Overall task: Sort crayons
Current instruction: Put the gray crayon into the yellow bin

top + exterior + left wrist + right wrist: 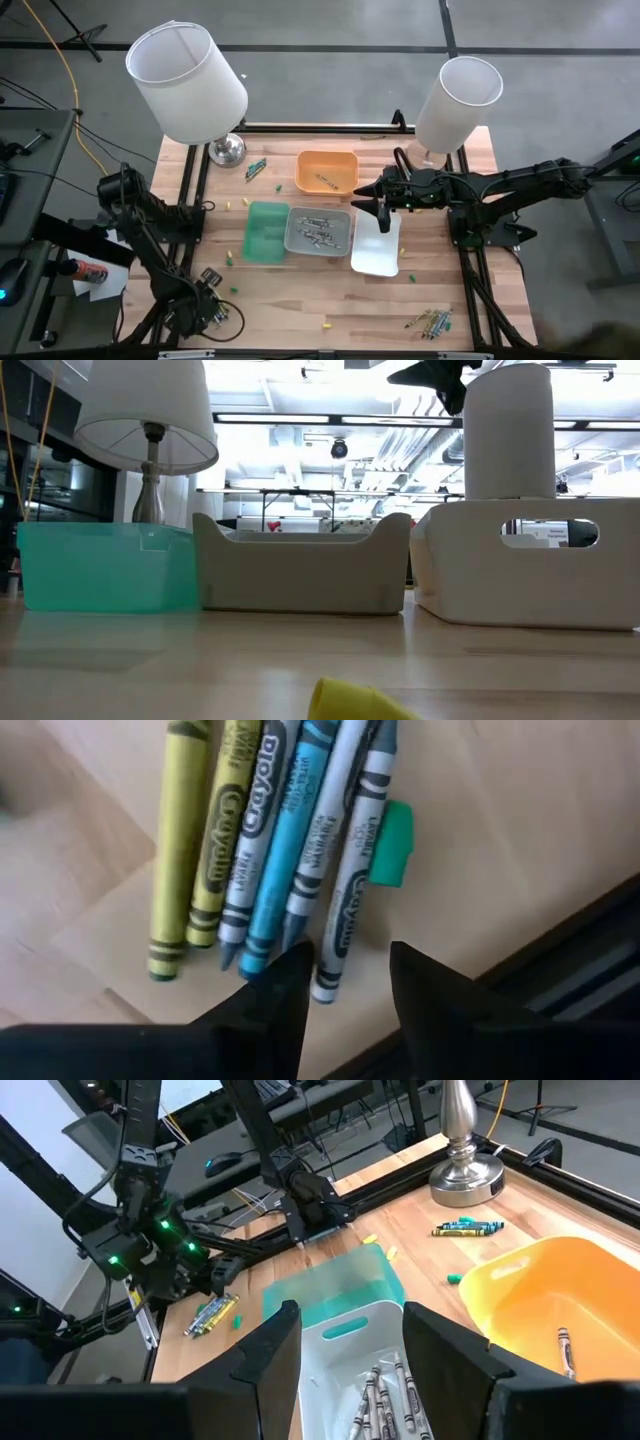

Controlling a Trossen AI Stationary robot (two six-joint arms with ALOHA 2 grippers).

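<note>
**Picking one crayon out of a tight row**

Crayons point(270, 850) lie side by side right under the left gripper point(347, 982), in a small cluster near the front-left corner of the desk point(300, 300): two yellow, a grey, a blue and two more pale ones, with a short green stub point(392, 842) touching the outermost. That gripper hovers just above their tips with its fingers spread and nothing between them.

The row is packed, wrappers touching, so closing straight down would likely pinch two at once. A better bet is to centre the gap over a single crayon, probably an outer one, with the fingers set across its length, and descend until the tips reach the wood before closing.

More crayons sit elsewhere: a bunch near the front-right corner point(432, 321), a few by the lamp base point(227, 150) at the back, and loose pieces scattered about. The grey tray point(320, 231) already holds several grey ones, the orange tray point(327, 171) one; the green tray point(266, 232) and white tray point(377, 250) show none.

The right gripper point(352, 1342) waits above the trays at mid-desk, fingers likewise apart and empty.
</note>
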